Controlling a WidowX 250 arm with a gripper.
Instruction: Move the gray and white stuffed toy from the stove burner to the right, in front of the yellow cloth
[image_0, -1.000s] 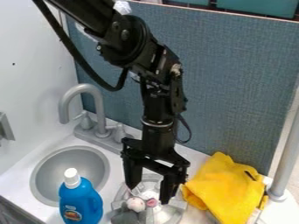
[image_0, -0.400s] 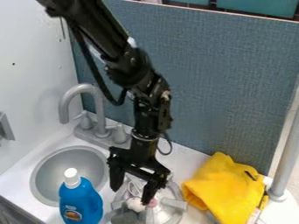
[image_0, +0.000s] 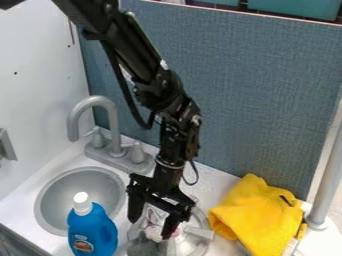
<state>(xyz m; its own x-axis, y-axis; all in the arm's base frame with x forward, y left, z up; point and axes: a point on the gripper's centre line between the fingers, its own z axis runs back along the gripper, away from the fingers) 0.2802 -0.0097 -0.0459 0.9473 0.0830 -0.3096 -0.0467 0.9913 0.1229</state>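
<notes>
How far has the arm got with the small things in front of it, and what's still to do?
Done: the gripper is positioned low at the shiny round piece, its fingers apart.
In hand: nothing looks gripped; the small pale item sits between the fingertips, beside a grey one.
Left: probably closing on something and lifting it, as no item is visibly raised.

the end effector (image_0: 151, 228) hangs, fingers (image_0: 135, 207) apart, over a round silvery object (image_0: 191, 245).

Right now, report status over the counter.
End effector open, low over silver dish. Pale round item at its tips, apparently ungripped. Blue detergent bottle close on sink side; yellow cloth opposite.
</notes>
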